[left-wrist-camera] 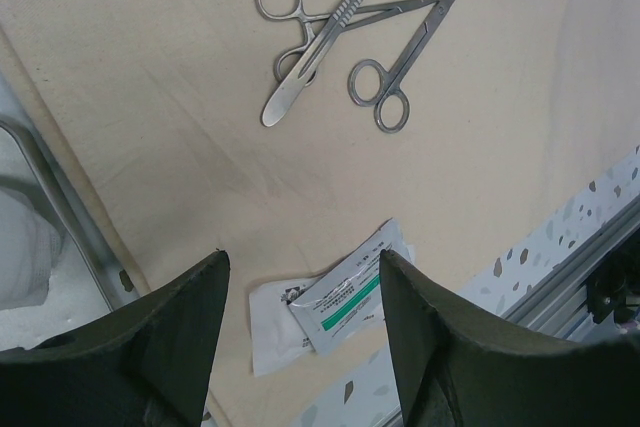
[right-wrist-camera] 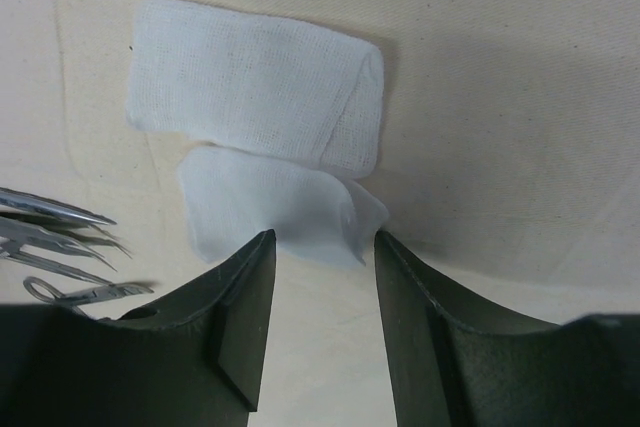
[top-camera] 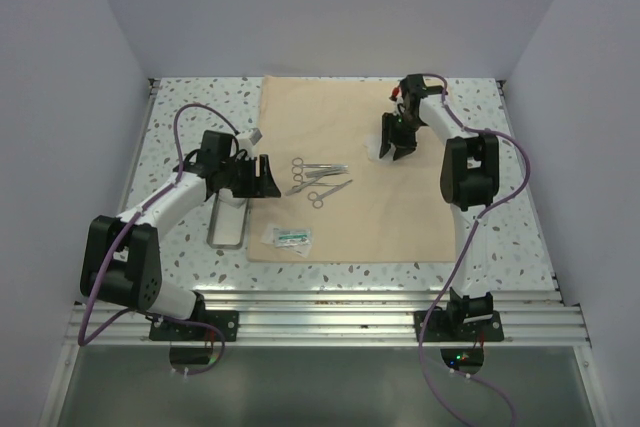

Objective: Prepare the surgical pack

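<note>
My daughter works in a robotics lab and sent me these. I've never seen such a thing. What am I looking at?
Two robot arms are bolted at the near edge of a table, each ending in a two-finger gripper. The wide picture looks down from above. The other two come from a camera on each wrist, so the dark shapes at the bottom are that arm's own fingers. A beige cloth lies flat on the table. On it are steel instruments, two sealed packets and white gauze. A steel tray sits at the cloth's left edge. The left gripper and right gripper are both open, holding nothing.
</note>
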`<state>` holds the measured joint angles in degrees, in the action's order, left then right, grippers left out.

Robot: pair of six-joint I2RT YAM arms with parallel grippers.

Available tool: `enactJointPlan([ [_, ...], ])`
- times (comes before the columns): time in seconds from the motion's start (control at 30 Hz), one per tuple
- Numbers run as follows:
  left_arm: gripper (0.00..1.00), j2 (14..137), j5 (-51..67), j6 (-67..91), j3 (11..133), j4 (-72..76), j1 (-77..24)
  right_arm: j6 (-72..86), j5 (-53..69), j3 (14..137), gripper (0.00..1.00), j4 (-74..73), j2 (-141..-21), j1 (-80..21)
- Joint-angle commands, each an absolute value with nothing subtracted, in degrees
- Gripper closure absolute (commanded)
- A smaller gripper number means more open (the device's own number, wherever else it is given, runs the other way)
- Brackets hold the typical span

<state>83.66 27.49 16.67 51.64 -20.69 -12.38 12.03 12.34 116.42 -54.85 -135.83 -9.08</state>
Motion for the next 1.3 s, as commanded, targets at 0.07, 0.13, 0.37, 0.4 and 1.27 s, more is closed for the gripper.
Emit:
enactJointPlan([
  [0.07,0.35,83.67,28.48,14.94,51.59,-19.25,-11.87,14.06,13.89,117.33,0.54,-51.86,-136.05,-9.05],
  [0.13,0.34,83.76,28.56,15.03,51.50,-19.25,-11.87,14.15,13.71,117.95,0.56,-52.03,-136.84,-8.97],
  [0.37,0.34,83.85,28.74,15.21,51.59,-19.07,-11.78,13.89,12.92,117.42,0.73,-52.12,-136.94,-8.96],
  [0.4,0.35,83.85,28.83,15.21,51.59,-19.07,-11.78,13.97,12.92,117.16,0.76,-52.03,-136.59,-8.96],
  [1.27,0.34,83.67,29.36,15.82,50.89,-18.46,-11.69,16.79,18.37,134.20,1.00,-54.58,-137.81,-13.10],
])
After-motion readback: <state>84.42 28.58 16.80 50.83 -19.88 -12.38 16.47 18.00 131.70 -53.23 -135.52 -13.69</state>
